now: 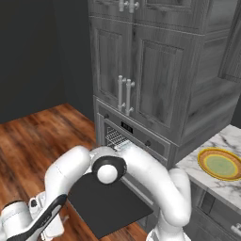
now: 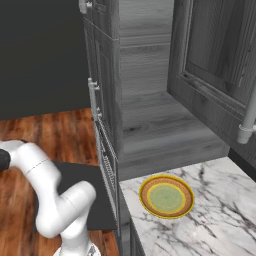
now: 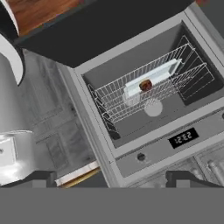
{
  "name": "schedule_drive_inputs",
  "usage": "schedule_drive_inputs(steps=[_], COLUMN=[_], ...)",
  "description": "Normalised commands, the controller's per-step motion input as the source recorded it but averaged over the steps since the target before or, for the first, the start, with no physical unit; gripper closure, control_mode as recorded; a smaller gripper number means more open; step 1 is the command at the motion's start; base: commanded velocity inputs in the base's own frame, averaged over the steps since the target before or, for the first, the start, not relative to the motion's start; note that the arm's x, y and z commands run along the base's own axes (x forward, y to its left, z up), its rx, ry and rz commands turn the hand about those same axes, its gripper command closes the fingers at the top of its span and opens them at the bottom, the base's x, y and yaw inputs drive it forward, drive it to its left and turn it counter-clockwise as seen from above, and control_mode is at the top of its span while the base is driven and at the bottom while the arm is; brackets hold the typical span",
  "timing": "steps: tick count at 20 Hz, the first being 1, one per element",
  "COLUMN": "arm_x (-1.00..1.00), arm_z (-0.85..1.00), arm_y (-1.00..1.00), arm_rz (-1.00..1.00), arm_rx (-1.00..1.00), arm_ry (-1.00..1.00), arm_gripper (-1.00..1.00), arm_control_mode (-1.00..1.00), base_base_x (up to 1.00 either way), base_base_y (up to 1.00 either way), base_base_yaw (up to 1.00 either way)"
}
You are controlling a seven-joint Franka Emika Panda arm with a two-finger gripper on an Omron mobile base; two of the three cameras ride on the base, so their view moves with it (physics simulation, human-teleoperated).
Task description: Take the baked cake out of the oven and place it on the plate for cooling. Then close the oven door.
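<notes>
Oven door (image 1: 106,204) hung fully open, dropped flat in front of the oven (image 1: 134,136), dark panel facing up over the wood floor (image 1: 33,141). Arm's elbow sat above the door's hinge edge in the left base view.

Hand view, looking into the oven cavity: hand (image 3: 111,179) stood wide, fingers (image 3: 39,178) far apart at the bottom of the view, holding nothing. Wire racks (image 3: 148,87) were in place inside. A white tray (image 3: 151,81) lay on the rack, roughly mid-cavity. The baked cake (image 3: 145,85) sat on that tray, near its middle, small and dark brown. Hand was well apart from the cake. Control strip (image 3: 175,146) with black display (image 3: 183,137) and a round knob (image 3: 141,157) lay along the oven's front edge.

The plate (image 2: 166,196) rested on the marble bench (image 2: 220,210) near its left edge, just beside the oven cabinet (image 2: 150,135); nothing on it. Grey cabinet doors (image 1: 136,70) stood shut above the oven.
</notes>
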Motion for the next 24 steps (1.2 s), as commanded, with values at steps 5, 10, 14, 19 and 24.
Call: schedule_drive_inputs(steps=[5,10,14,19,24], arm_x=[0.18,0.64,0.56,0.60,0.68], arm_z=[0.77,0.11,0.12,-0.25,-0.39], arm_y=[-1.00,-1.00,-1.00,-0.66,-0.21], arm_rz=[0.01,0.00,-0.01,-0.03,-0.07], arm_rx=[0.00,-0.05,-0.08,-0.23,-0.26], arm_ry=[0.22,0.31,0.38,0.42,0.30], arm_gripper=[-1.00,-1.00,-1.00,-1.00,-1.00], arm_control_mode=[-1.00,-1.00,-1.00,-1.00,-1.00], base_base_x=[0.00,0.00,0.00,0.00,0.00], base_base_y=[0.00,0.00,0.00,0.00,0.00], base_base_yaw=[0.00,0.00,0.00,0.00,0.00])
